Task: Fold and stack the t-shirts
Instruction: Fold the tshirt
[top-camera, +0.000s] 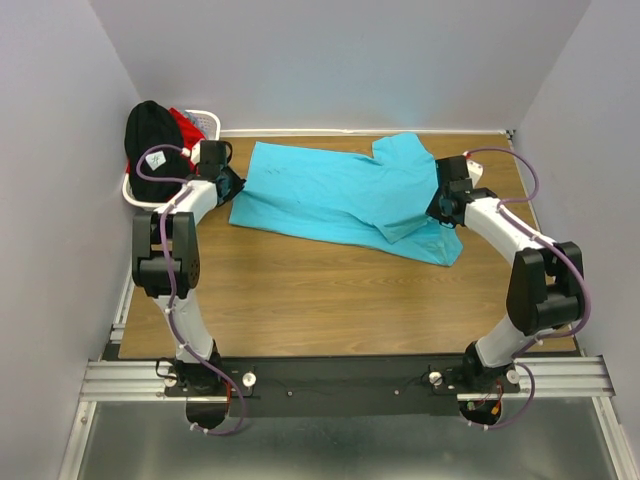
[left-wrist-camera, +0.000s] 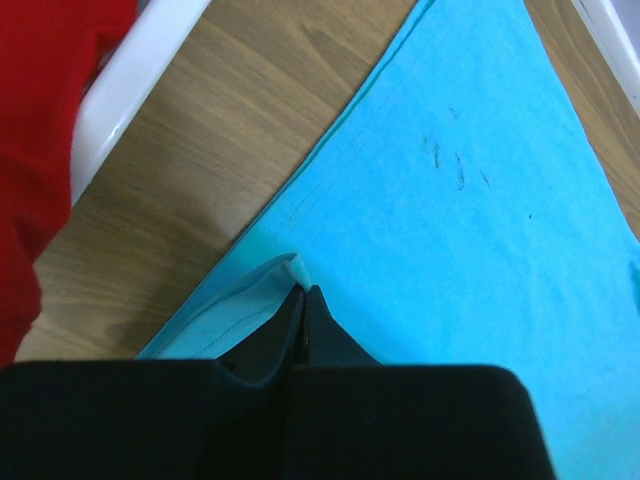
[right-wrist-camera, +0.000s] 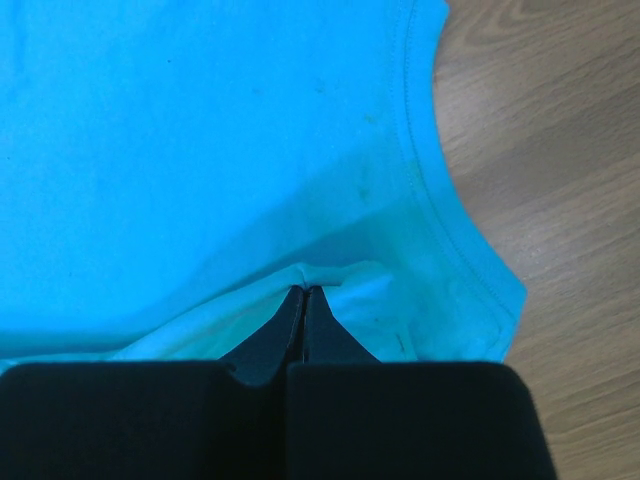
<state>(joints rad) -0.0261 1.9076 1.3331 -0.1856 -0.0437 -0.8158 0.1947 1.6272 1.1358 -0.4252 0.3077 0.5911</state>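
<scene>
Our left claw (left-wrist-camera: 303, 300) is clenched on a lifted bit of hem at one end of the turquoise t-shirt (top-camera: 330, 190). Our right claw (right-wrist-camera: 303, 297) is pinched on a fold beside a curved stitched edge at the other end. The shirt lies spread across the far half of the counter (top-camera: 330, 290). Just left of it, the white basket (top-camera: 128, 190) holds the black t-shirt (top-camera: 150, 135) and the red t-shirt (top-camera: 187, 128).
</scene>
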